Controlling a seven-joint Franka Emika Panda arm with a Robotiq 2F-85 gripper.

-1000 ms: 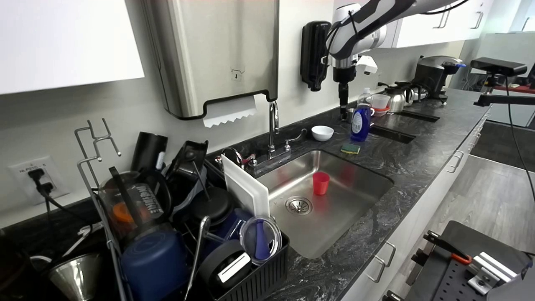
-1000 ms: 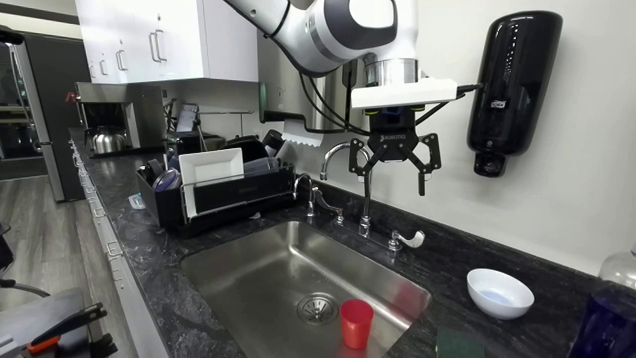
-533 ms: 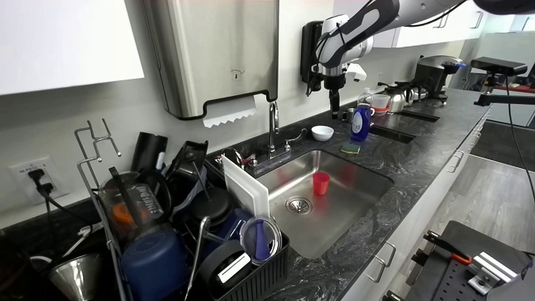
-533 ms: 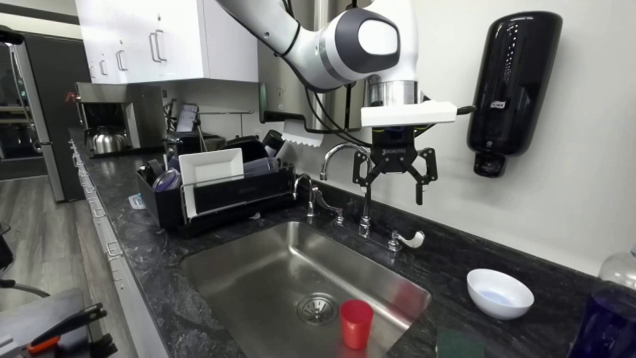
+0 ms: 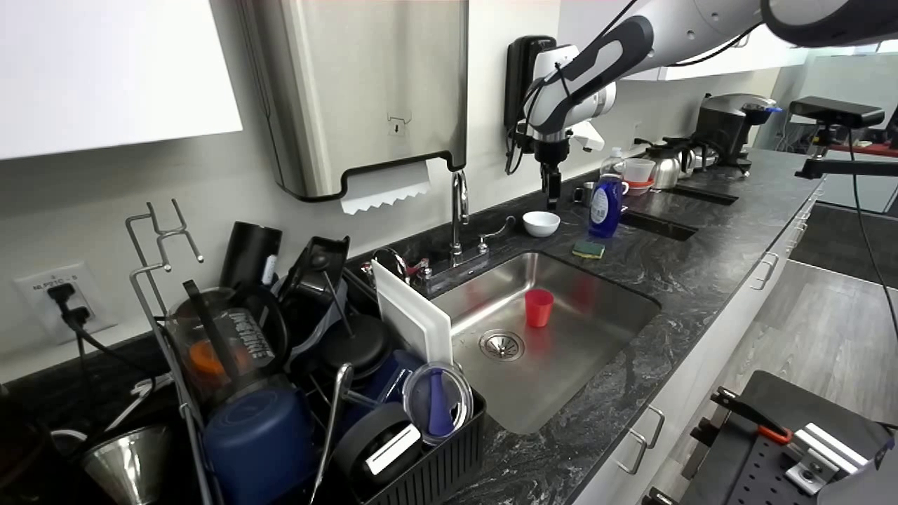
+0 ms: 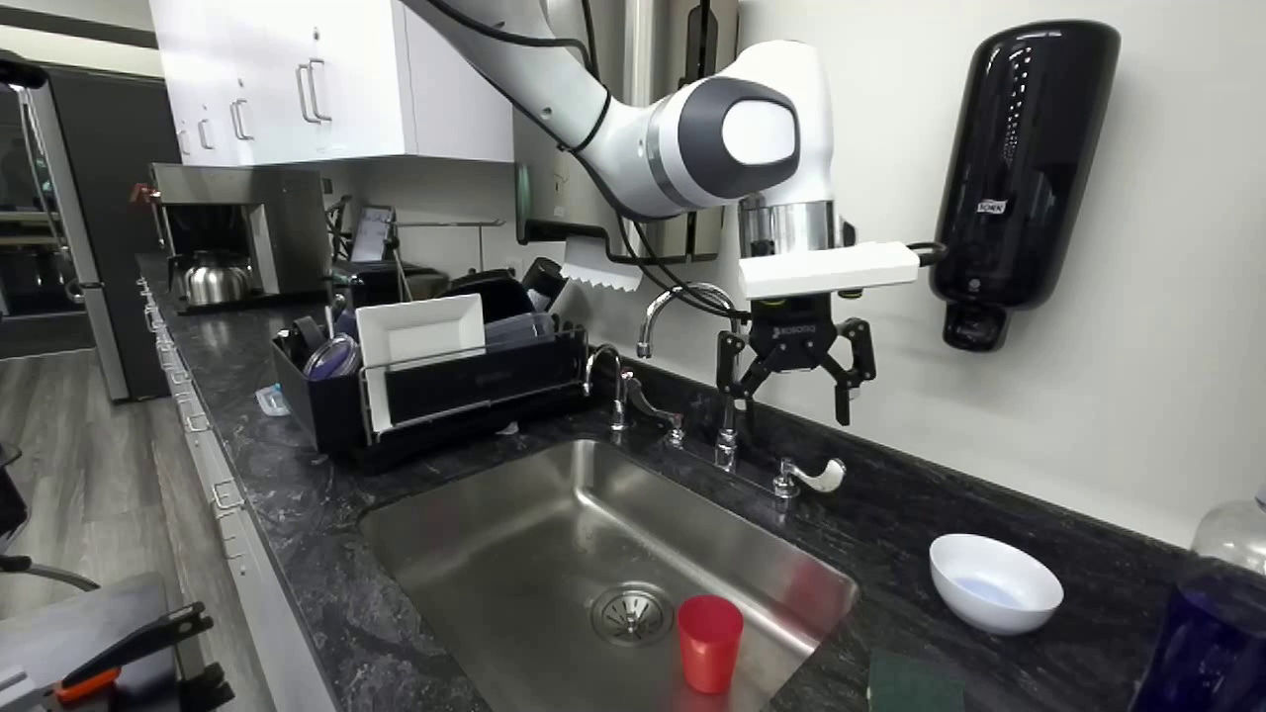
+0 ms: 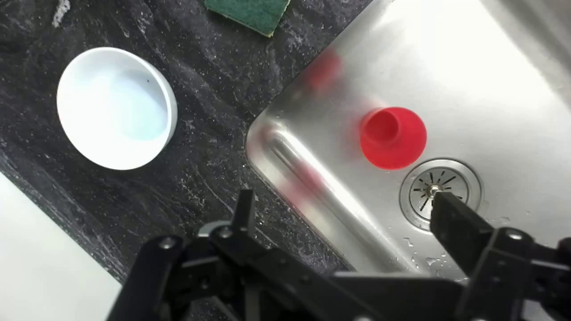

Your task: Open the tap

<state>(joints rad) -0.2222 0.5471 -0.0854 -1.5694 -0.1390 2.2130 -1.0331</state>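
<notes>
The tap (image 5: 459, 210) is a slim chrome faucet behind the sink. In an exterior view its arched spout (image 6: 648, 331) is partly covered by my arm's cables and gripper. Its near lever handle (image 6: 819, 479) points out over the counter, and the far handle (image 6: 653, 407) is on the rack side. My gripper (image 6: 795, 410) is open and empty, pointing down, above the near handle and apart from it. It also shows in the wrist view (image 7: 343, 205), fingers wide apart. There a small silvery piece shows behind one finger, possibly the handle; the rest of the tap is hidden.
A red cup (image 7: 392, 138) stands in the steel sink (image 6: 475, 554). A white bowl (image 6: 994, 583), sponge (image 5: 588, 250) and blue soap bottle (image 5: 605, 209) are on the counter. A dish rack (image 6: 475, 386) stands beyond the sink. Paper towel dispenser (image 5: 365, 84) and black soap dispenser (image 6: 1024, 178) hang on the wall.
The arm and gripper have come down in both exterior views, lower toward the near tap handle, with the wrist tilting slightly. The gripper stays open. The tap and other objects have not moved.
</notes>
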